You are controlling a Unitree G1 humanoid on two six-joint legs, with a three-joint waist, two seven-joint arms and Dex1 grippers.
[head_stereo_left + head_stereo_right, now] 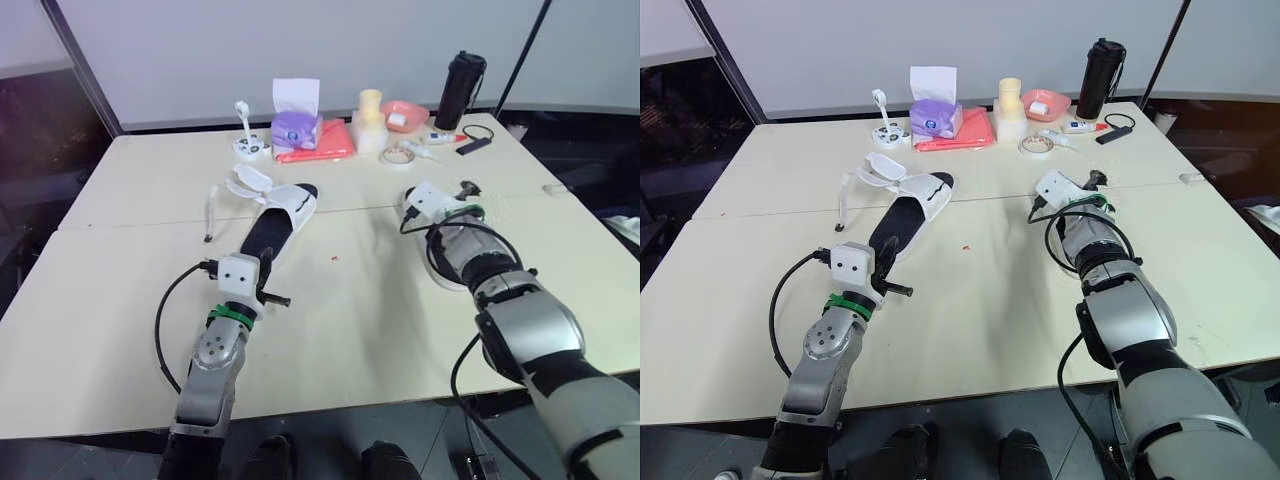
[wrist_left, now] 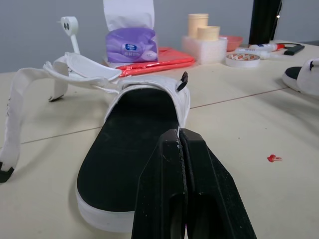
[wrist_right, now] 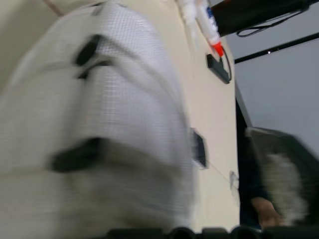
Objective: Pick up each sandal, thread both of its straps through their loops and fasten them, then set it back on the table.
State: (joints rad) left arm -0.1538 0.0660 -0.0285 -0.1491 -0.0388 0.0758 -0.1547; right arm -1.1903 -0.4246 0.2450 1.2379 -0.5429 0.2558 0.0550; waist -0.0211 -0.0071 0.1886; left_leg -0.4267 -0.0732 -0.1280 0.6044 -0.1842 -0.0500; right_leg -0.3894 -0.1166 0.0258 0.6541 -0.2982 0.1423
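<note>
Your left gripper (image 2: 179, 135) hung closed and empty above the sandal (image 2: 132, 124) heel; it likely needed opening before you gripped.

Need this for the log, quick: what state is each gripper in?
Left gripper: jaws shut, holding nothing, at the heel of the sandal.
Right gripper: jaws mostly open, at the other sandal; whether they are moving cannot be told.

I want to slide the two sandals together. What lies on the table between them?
Bare table and one small red speck; nothing else lies between the open-strapped sandal and the other sandal, as the left eye view shows.
</note>
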